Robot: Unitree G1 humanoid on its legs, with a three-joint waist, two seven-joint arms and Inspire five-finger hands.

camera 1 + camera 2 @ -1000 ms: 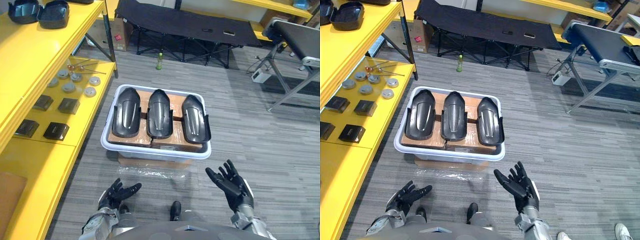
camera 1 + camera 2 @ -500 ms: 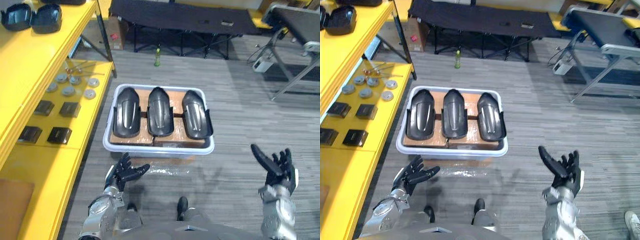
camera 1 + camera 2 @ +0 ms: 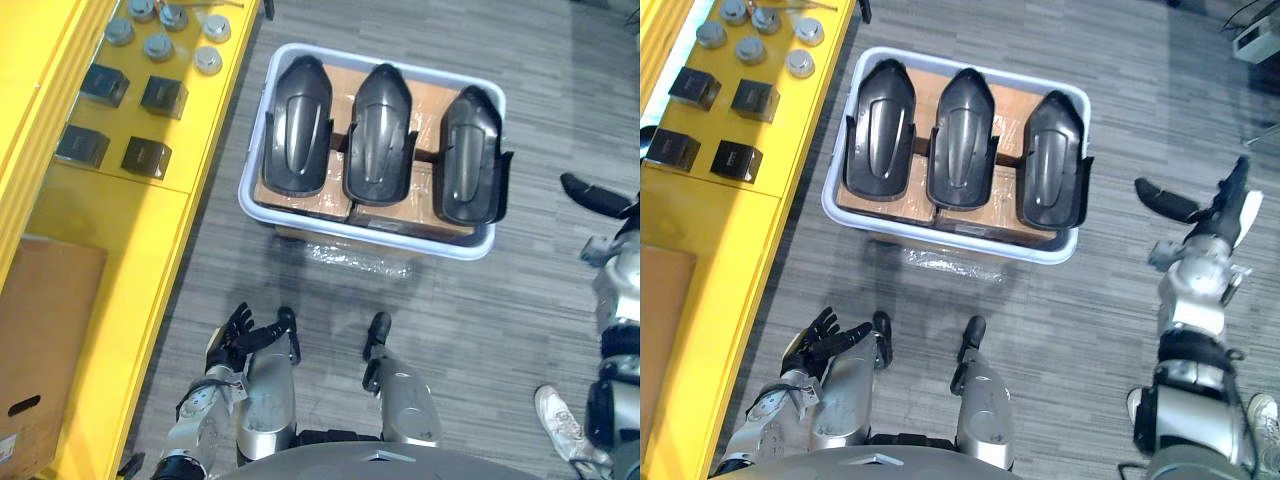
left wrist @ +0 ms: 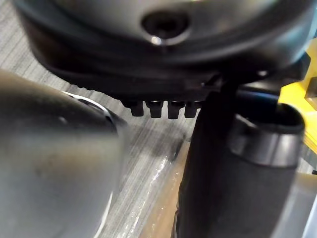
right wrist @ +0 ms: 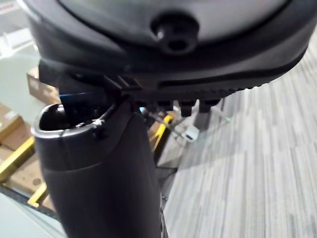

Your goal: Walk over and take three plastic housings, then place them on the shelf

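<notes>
Right hand (image 3: 1212,214) farther out; glossy housings (image 3: 960,140)

Three plastic housings (image 3: 378,133) are laid side by side in a tub (image 3: 400,233) set on the floor (image 3: 480,320). The shelf (image 3: 110,260) is placed at its left, with small boxes (image 3: 145,157) and discs (image 3: 158,45) on it.

tub (image 3: 360,230) on floor (image 3: 480,330); boxes (image 3: 146,157) on shelf (image 3: 130,260)

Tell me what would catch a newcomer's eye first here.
Three black plastic housings lie side by side in a white bin ahead of the robot. A yellow shelf runs along its left. The left hand, low, and the right hand, out to the side, are open and hold nothing.
</notes>
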